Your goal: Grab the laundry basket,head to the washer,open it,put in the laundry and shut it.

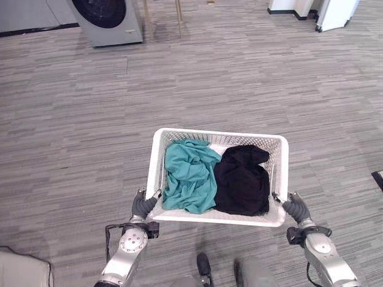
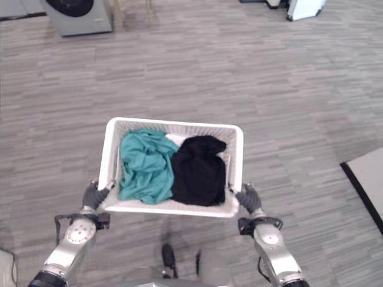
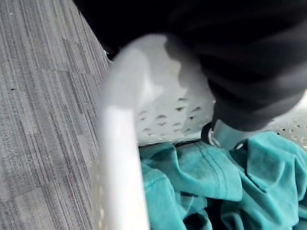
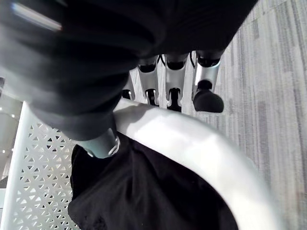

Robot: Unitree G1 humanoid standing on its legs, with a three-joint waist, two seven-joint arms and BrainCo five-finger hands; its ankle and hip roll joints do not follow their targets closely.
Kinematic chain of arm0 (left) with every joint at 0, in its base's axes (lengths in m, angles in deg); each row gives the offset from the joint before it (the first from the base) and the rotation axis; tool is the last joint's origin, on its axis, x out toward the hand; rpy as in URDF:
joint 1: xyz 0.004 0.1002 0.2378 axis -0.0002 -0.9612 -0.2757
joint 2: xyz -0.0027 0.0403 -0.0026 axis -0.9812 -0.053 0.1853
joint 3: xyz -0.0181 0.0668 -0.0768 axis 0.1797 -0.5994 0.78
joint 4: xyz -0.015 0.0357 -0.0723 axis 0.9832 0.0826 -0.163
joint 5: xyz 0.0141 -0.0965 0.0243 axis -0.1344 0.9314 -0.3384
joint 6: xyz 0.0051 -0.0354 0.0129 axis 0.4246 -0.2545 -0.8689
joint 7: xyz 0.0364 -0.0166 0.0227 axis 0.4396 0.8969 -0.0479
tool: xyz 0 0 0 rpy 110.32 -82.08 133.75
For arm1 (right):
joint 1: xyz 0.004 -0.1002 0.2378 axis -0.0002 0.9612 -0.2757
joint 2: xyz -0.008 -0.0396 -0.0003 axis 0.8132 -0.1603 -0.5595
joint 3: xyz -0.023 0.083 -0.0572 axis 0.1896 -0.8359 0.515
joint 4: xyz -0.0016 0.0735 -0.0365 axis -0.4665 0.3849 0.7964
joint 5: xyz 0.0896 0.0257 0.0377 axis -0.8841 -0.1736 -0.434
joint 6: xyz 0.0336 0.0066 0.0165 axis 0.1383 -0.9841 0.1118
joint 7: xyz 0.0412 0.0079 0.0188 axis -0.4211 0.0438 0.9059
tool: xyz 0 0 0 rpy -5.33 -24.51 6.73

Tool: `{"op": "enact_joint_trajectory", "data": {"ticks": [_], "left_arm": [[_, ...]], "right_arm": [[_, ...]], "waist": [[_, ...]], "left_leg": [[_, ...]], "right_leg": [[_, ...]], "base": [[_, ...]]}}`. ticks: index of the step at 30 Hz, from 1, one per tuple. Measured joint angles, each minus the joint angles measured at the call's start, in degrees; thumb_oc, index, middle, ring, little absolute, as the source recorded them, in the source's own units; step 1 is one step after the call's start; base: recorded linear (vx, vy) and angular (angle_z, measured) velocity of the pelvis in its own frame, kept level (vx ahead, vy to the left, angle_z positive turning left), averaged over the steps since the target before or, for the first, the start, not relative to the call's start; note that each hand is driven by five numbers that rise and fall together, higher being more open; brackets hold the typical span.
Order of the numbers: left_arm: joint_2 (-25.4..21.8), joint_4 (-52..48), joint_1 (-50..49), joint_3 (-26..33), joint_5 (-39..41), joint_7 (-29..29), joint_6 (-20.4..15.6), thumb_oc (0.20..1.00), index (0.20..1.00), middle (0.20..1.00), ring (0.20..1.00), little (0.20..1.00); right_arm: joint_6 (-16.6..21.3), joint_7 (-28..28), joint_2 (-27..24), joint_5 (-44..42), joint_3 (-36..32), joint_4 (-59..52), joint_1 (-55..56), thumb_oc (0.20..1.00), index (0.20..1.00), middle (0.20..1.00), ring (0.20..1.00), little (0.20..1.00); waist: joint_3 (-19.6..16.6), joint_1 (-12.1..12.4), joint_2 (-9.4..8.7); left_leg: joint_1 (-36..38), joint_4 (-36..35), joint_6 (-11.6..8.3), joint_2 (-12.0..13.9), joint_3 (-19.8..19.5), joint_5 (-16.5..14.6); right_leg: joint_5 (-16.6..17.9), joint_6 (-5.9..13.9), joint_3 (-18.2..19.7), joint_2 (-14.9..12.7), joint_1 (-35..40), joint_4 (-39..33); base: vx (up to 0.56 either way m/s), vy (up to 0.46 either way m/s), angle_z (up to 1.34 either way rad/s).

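Note:
I carry a white perforated laundry basket [image 1: 276,143] in front of me above the floor. Inside lie a teal garment [image 1: 188,173] on the left and a black garment [image 1: 242,179] on the right. My left hand [image 1: 142,206] is curled round the basket's near left rim [image 3: 122,143]. My right hand [image 1: 295,208] is curled round the near right rim [image 4: 192,143], its fingers [image 4: 176,79] hooked under it. The washer [image 1: 108,21], grey with a dark round door, stands on the floor far ahead to the left.
Grey wood-pattern flooring stretches between me and the washer. Thin chair or table legs [image 1: 178,17] stand right of the washer. White furniture bases [image 1: 335,13] sit at the far right. A dark-edged pale mat [image 2: 368,182] lies on the floor to my right.

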Motion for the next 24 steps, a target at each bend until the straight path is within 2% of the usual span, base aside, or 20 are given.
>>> {"op": "enact_joint_trajectory", "data": {"ticks": [1, 2, 3, 4, 5, 6, 7, 8, 9, 11, 12, 13, 14, 15, 18, 20, 21, 22, 23, 24], "left_arm": [[0.04, 0.3, 0.45, 0.09, 0.16, -0.01, 0.02, 0.2, 0.2, 0.2, 0.2, 0.2], [0.7, 1.93, 1.1, -0.3, 0.18, -0.27, -0.02, 0.2, 0.2, 0.2, 0.2, 0.2], [1.19, 2.52, 0.93, -0.4, 0.18, -0.27, 0.01, 0.2, 0.2, 0.2, 0.2, 0.2], [1.19, 2.52, 0.93, -0.4, 0.18, -0.27, 0.01, 0.2, 0.2, 0.2, 0.2, 0.2], [2.01, 3.05, -0.37, -2.01, 0.18, -0.25, 0.24, 0.2, 0.2, 0.2, 0.2, 0.2], [2.1, 2.94, -0.41, -2.9, 0.13, -0.25, 0.25, 0.2, 0.2, 0.2, 0.2, 0.2], [2.49, 2.67, -0.66, -2.92, -0.23, -0.32, 0.25, 0.2, 0.2, 0.2, 0.2, 0.2], [2.93, 2.61, -1.37, -2.66, -0.27, -0.31, 0.33, 0.2, 0.2, 0.2, 0.2, 0.2], [3.25, 2.66, -2.25, -2.38, -0.25, -0.31, 0.86, 0.2, 0.2, 0.2, 0.2, 0.2], [3.67, 2.53, -2.4, -2.92, -0.25, -0.33, 0.89, 0.2, 0.2, 0.2, 0.2, 0.2], [3.9, 2.23, -2.45, -3.2, -0.25, -0.33, 0.89, 0.2, 0.2, 0.2, 0.2, 0.2], [3.79, 1.73, -2.89, -3.19, -0.24, -0.32, 0.87, 0.2, 0.2, 0.2, 0.2, 0.2], [3.92, 1.24, -2.66, -3.05, -0.18, -0.35, 0.85, 0.2, 0.2, 0.2, 0.2, 0.2], [3.89, 0.8, -2.0, -3.08, -0.18, -0.39, 0.85, 0.2, 0.2, 0.2, 0.2, 0.2], [3.85, -0.15, -1.76, -2.95, -0.21, -0.45, 0.85, 0.2, 0.2, 0.2, 0.2, 0.2], [3.95, -0.15, -2.05, -2.99, -0.28, -0.78, 0.86, 0.2, 0.2, 0.2, 0.2, 0.2], [4.12, -0.13, -2.33, -3.01, -0.3, -1.03, 0.88, 0.2, 0.2, 0.2, 0.2, 0.2], [4.3, -0.12, -3.15, -2.86, -0.41, -1.24, 0.89, 0.2, 0.2, 0.2, 0.2, 0.2], [4.33, -0.11, -3.8, -2.7, -0.41, -1.27, 1.08, 0.2, 0.2, 0.2, 0.2, 0.2], [4.23, -0.07, -4.56, -2.55, -0.41, -1.27, 1.27, 0.2, 0.2, 0.2, 0.2, 0.2]], "right_arm": [[-0.13, -0.03, 0.02, 0.01, -0.03, 0.08, 0.03, 0.2, 0.2, 0.2, 0.2, 0.2], [-0.16, 0.02, -0.11, 0.01, -0.12, 1.4, 0.74, 0.2, 0.2, 0.2, 0.2, 0.2], [-0.21, 0.05, 0.03, 0.01, -0.1, 2.05, 0.75, 0.2, 0.2, 0.2, 0.2, 0.2], [-0.21, 0.05, 0.03, 0.01, -0.1, 2.05, 0.75, 0.2, 0.2, 0.2, 0.2, 0.2], [-0.64, 0.11, 0.04, 0.01, -0.82, 2.35, 3.04, 0.2, 0.2, 0.2, 0.2, 0.2], [-0.63, 0.25, 0.04, -0.01, -1.42, 2.23, 5.02, 0.2, 0.2, 0.2, 0.2, 0.2], [-0.54, 0.37, -0.26, -0.05, -1.47, 2.31, 5.77, 0.2, 0.2, 0.2, 0.2, 0.2], [-0.57, 0.59, -0.02, -0.04, -1.53, 3.07, 5.09, 0.2, 0.2, 0.2, 0.2, 0.2], [-0.71, 1.28, -0.04, 0.09, -1.55, 3.58, 4.7, 0.2, 0.2, 0.2, 0.2, 0.2], [-0.69, 1.82, -1.53, 0.17, -1.68, 3.55, 4.51, 0.2, 0.2, 0.2, 0.2, 0.2], [-0.69, 2.32, -1.99, 0.18, -2.12, 3.29, 4.61, 0.2, 0.2, 0.2, 0.2, 0.2], [-0.69, 2.34, -2.17, 0.21, -2.24, 2.6, 4.87, 0.2, 0.2, 0.2, 0.2, 0.2], [-0.15, 2.35, -3.01, 0.82, -2.71, 1.86, 3.93, 0.2, 0.2, 0.2, 0.2, 0.2], [-0.15, 2.38, -2.74, 1.27, -3.42, 1.58, 3.93, 0.2, 0.2, 0.2, 0.2, 0.2], [-0.02, 2.36, -2.35, 1.3, -4.27, 1.34, 3.83, 0.2, 0.2, 0.2, 0.2, 0.2], [0.0, 2.34, -2.31, 1.3, -4.38, 1.35, 4.16, 0.2, 0.2, 0.2, 0.2, 0.2], [0.01, 2.35, -2.28, 1.3, -4.42, 1.61, 4.46, 0.2, 0.2, 0.2, 0.2, 0.2], [0.01, 2.48, -1.68, 1.3, -4.21, 2.56, 4.79, 0.2, 0.2, 0.2, 0.2, 0.2], [0.01, 2.49, -1.43, 1.3, -3.87, 3.0, 5.02, 0.2, 0.2, 0.2, 0.2, 0.2], [-0.07, 2.49, -1.24, 1.38, -3.34, 3.49, 5.07, 0.2, 0.2, 0.2, 0.2, 0.2]], "waist": [[0.3, -0.77, 0.2], [0.38, -2.55, 0.09], [0.4, -3.07, 0.05], [0.4, -3.07, 0.05], [0.48, -3.96, -0.44], [0.31, -4.57, -0.65], [0.25, -4.69, -0.48], [0.53, -4.31, 0.27], [0.46, -4.51, 0.36], [0.39, -3.98, 0.42], [0.3, -3.41, 0.45], [-0.12, -2.96, -0.17], [-0.6, -3.2, 0.75], [-0.51, -3.08, 0.29], [0.02, -2.7, -2.18], [0.5, -2.13, -3.28], [0.51, -1.79, -3.24], [0.23, -0.87, -2.57], [0.27, -0.26, -2.44], [0.37, 0.43, -2.52]], "left_leg": [[0.3, -0.01, 0.42, -0.09, -0.13, 0.78], [2.18, -0.18, -1.0, -0.35, -2.48, -0.61], [3.26, -0.19, -1.52, -0.44, -2.97, -1.58], [3.26, -0.19, -1.52, -0.44, -2.97, -1.58], [7.47, -0.13, -2.96, -1.17, -4.75, -3.07], [9.16, 0.24, -3.58, -1.06, -6.75, -4.67], [11.14, -0.04, -4.11, -0.38, -6.77, -6.35], [12.4, 0.96, -5.48, 1.27, -6.91, -7.35], [11.39, 7.62, -6.19, 2.78, -6.69, -7.69], [7.88, 18.77, -8.21, 4.91, -6.12, -6.34], [5.71, 24.95, -9.97, 6.28, -5.99, -5.75], [4.46, 28.54, -10.34, 6.74, -5.9, -5.97], [0.37, 34.33, -10.75, 8.74, -5.92, -6.14], [-2.03, 37.21, -10.47, 9.54, -4.27, -6.58], [-7.02, 33.16, -9.8, 6.49, -2.16, -7.35], [-10.88, 25.14, -9.17, 3.92, -0.52, -6.92], [-12.93, 18.88, -7.77, 3.57, -0.1, -5.36], [-16.77, 7.99, -7.75, 3.54, -0.42, -0.21], [-18.1, 4.06, -8.22, 3.48, -0.93, 2.07], [-19.56, 1.67, -7.3, 3.37, -1.67, 3.3]], "right_leg": [[2.48, 0.16, -0.26, 0.02, -1.54, -4.51], [8.32, 0.25, -0.9, -0.52, -3.98, -13.74], [10.41, 0.8, -0.97, -0.63, -4.12, -17.27], [10.41, 0.8, -0.97, -0.63, -4.12, -17.27], [14.15, -0.1, -1.48, -2.27, -2.8, -20.7], [13.93, 0.29, -1.42, -2.84, -0.54, -20.21], [17.49, -0.36, -0.53, -2.31, 0.07, -18.69], [18.79, -1.06, -0.35, -1.04, -0.48, -14.8], [18.96, -1.35, -0.94, -0.07, 0.78, -11.95], [18.31, -2.49, -1.91, 0.74, 4.41, -13.57], [18.81, -3.28, -2.04, 1.23, 6.31, -14.66], [21.33, -4.63, -1.99, 1.4, 7.13, -15.15], [18.34, -10.03, -2.17, 3.68, 9.46, -15.5], [18.46, -10.25, -2.14, 4.14, 10.94, -16.47], [18.3, -10.11, -0.39, 4.22, 17.42, -22.28], [17.43, -8.94, -0.6, 4.05, 21.56, -25.51], [15.57, -7.27, -2.35, 4.04, 22.78, -25.97], [12.37, -5.77, -4.27, 5.54, 23.42, -23.49], [12.21, -6.2, -3.37, 6.93, 24.88, -23.85], [12.37, -6.4, -2.73, 7.93, 26.68, -24.64]], "base": [[0.39, -0.143, 0.61], [0.54, -0.227, 0.73], [0.41, -0.179, 0.51], [0.4, -0.185, 0.65], [0.31, -0.156, 1.02], [0.46, -0.265, 1.27], [0.42, -0.287, 0.77], [0.46, -0.406, 0.59], [0.4, -0.384, 0.49], [0.25, -0.242, 0.37], [0.25, -0.191, 0.03], [0.34, -0.245, 0.02], [0.35, -0.216, -0.02], [0.32, -0.161, 0.0], [0.33, -0.103, -0.14], [0.36, -0.054, -0.16], [0.55, -0.059, -0.16], [0.44, -0.043, -0.19], [0.46, -0.025, -0.34], [0.5, 0.027, -0.47]]}}
